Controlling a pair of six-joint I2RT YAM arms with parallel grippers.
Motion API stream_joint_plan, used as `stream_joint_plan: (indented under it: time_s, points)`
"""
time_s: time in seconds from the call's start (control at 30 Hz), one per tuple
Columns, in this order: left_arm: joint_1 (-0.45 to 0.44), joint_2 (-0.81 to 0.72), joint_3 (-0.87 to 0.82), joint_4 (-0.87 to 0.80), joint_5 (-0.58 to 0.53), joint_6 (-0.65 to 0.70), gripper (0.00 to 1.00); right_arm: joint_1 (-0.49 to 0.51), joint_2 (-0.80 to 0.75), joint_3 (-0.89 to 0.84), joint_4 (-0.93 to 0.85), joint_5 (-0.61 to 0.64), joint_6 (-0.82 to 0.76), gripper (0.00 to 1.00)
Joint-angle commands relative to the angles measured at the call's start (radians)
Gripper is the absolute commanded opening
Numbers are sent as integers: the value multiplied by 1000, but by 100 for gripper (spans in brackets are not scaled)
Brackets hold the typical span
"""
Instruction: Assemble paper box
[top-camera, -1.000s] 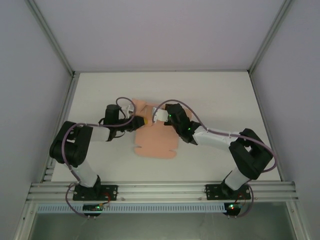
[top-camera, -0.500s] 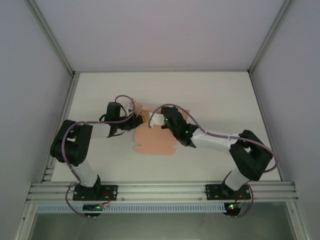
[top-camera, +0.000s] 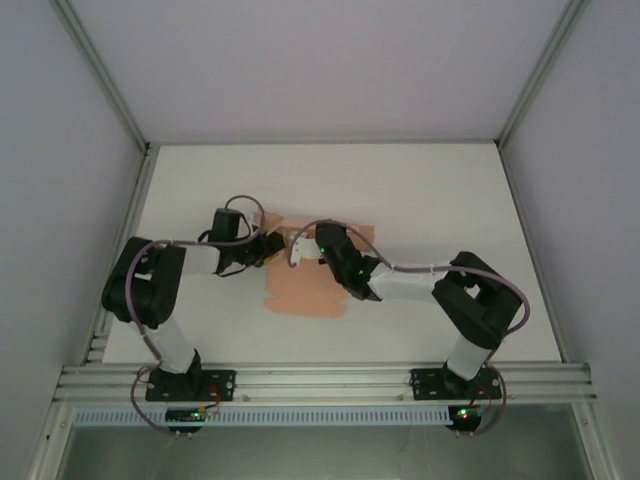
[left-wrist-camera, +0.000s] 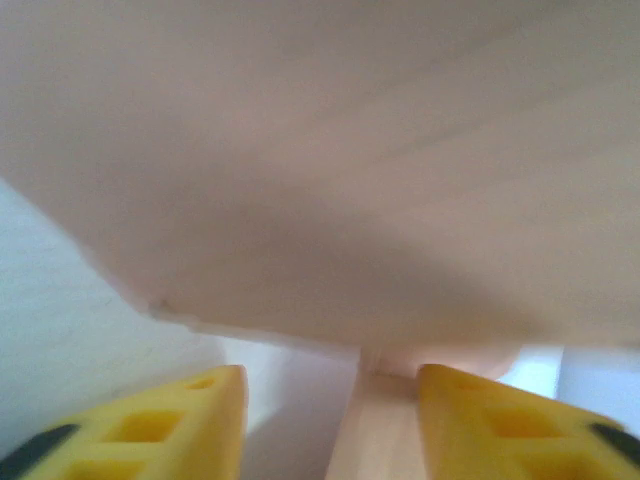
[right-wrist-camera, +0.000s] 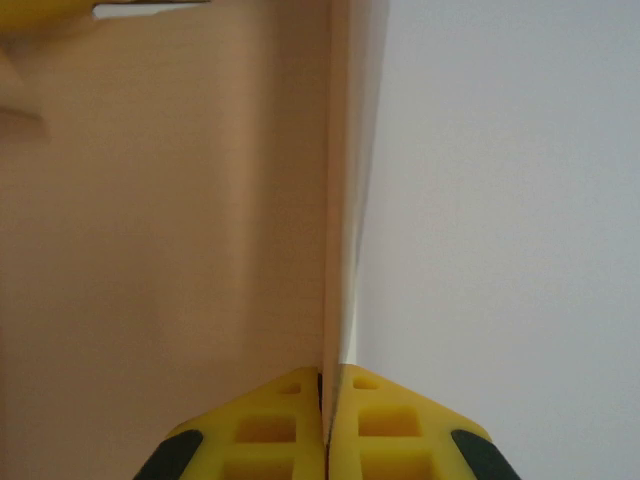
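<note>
The paper box (top-camera: 305, 290) is a salmon-pink card sheet lying partly flat in the middle of the table, with its far part folded upward between the two grippers. My left gripper (top-camera: 273, 248) is at the sheet's far-left edge. In the left wrist view it (left-wrist-camera: 330, 372) is open, and a narrow card flap (left-wrist-camera: 385, 430) stands by its right finger under a wide panel (left-wrist-camera: 330, 180). My right gripper (top-camera: 298, 245) meets it from the right. In the right wrist view it (right-wrist-camera: 325, 378) is shut on the thin edge of an upright card panel (right-wrist-camera: 180, 220).
The white table (top-camera: 440, 190) is enclosed by pale walls with metal posts. An aluminium rail (top-camera: 320, 380) with both arm bases runs along the near edge. The right arm's elbow (top-camera: 480, 300) rests low to the right of the sheet.
My left gripper has opened after pinching the card. The right gripper has moved left with its panel, and the sheet's far part is folded up about as before.
</note>
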Motion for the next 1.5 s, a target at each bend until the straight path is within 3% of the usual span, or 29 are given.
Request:
stream_joint_plan:
  time_s: [0.0, 0.07, 0.1, 0.23, 0.37, 0.47, 0.63, 0.83, 1.0, 1.23, 1.47]
  points:
    - [16, -141, -6, -160, -38, 163, 68, -53, 18, 3, 27, -23, -43, 0]
    - [20, -221, 14, -281, -115, 248, 86, -82, 14, -2, 41, -49, -47, 0]
    - [25, -257, 25, -327, -153, 282, 100, -92, 11, -9, 53, -69, -51, 0]
    - [81, -353, 78, -421, -229, 359, 100, -116, 9, -58, 173, -162, -116, 0]
    - [140, -305, 207, -463, -229, 431, 100, -124, 9, -86, 234, -251, -164, 0]
    - [147, -216, 336, -516, -156, 566, 100, -136, -10, -110, 229, -346, -180, 0]
    - [146, -116, 436, -605, 53, 845, 100, -159, -31, -86, 164, -390, -121, 0]
    - [136, -44, 471, -723, 77, 1036, 93, -159, -38, -79, 145, -389, -123, 0]
    - [114, 55, 538, -797, 130, 1109, 85, -159, -40, -73, 125, -392, -119, 0]
    - [56, 125, 603, -906, 173, 1206, 54, -164, -25, -49, 102, -369, -89, 0]
    - [50, 108, 558, -876, 75, 1155, 53, -168, -19, -40, 112, -325, -88, 0]
